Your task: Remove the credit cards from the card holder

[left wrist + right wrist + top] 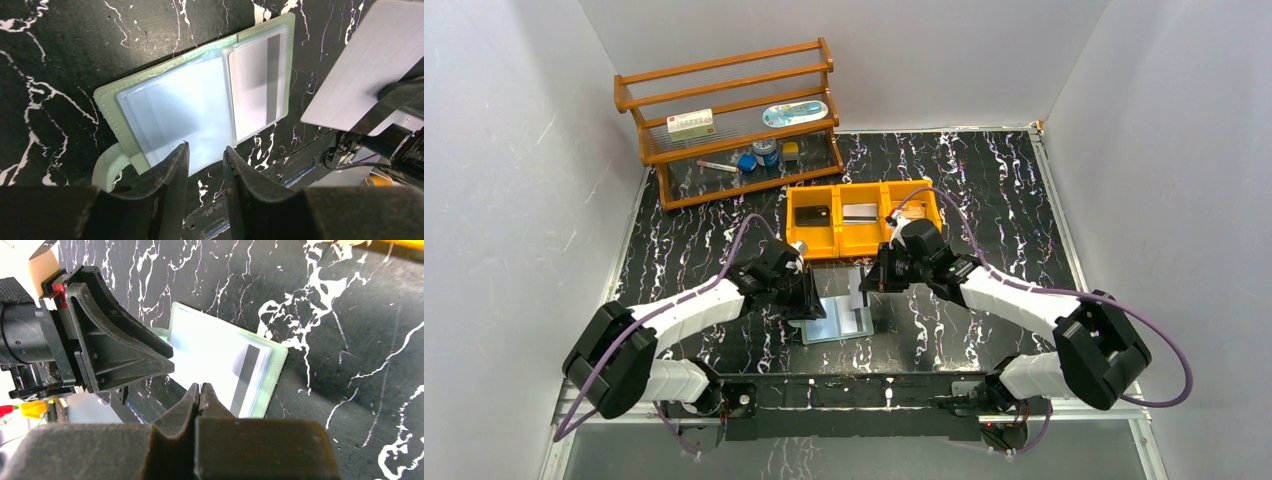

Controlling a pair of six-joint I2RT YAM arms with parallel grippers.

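One credit card [350, 75] upright, card holder [200, 100] flat, left-right

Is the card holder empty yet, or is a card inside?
Not empty: a striped card sits in a pocket of the card holder.

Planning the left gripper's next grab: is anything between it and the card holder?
Nothing visible. The left gripper hangs right over the edge of the card holder; the silver card held by the right gripper is off to one side.
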